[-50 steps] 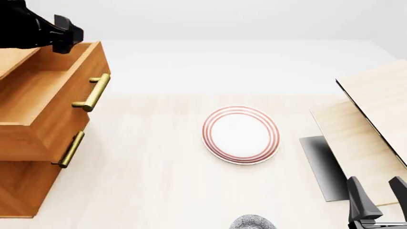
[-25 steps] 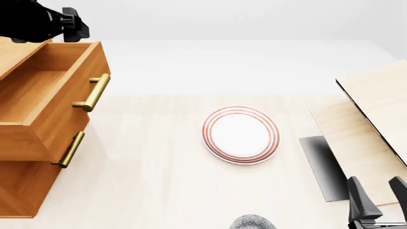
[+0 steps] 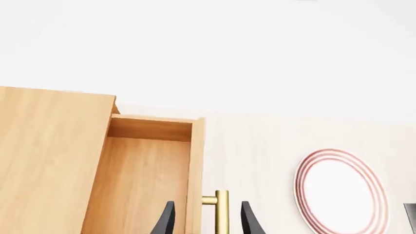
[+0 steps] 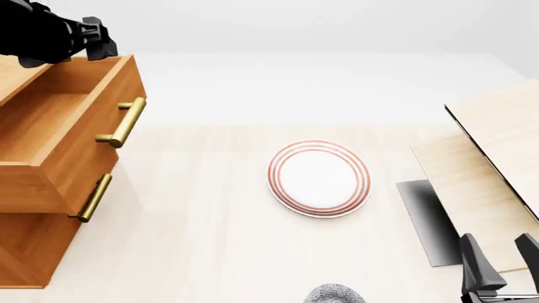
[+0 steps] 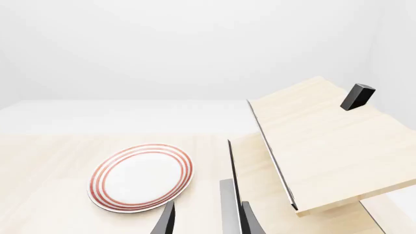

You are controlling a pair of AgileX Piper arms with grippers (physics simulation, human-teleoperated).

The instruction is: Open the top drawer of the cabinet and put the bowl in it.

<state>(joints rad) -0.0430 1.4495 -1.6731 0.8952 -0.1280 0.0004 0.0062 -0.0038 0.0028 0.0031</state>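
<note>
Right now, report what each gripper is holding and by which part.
Nothing is held. The left gripper hangs open above the top drawer, clear of its handle. The right gripper is open and empty; the bowl sits untouched.

You're in a rendered test scene, not a lived-in room: blank white backdrop, flat even light, no walls or fixtures. A pale wood surface (image 4: 211, 252) carries staged props only — an orange-brown cabinet (image 4: 34, 252), a red-ringed plate (image 4: 319, 178), light-wood boards (image 4: 497, 145) leaning at odd angles.
</note>
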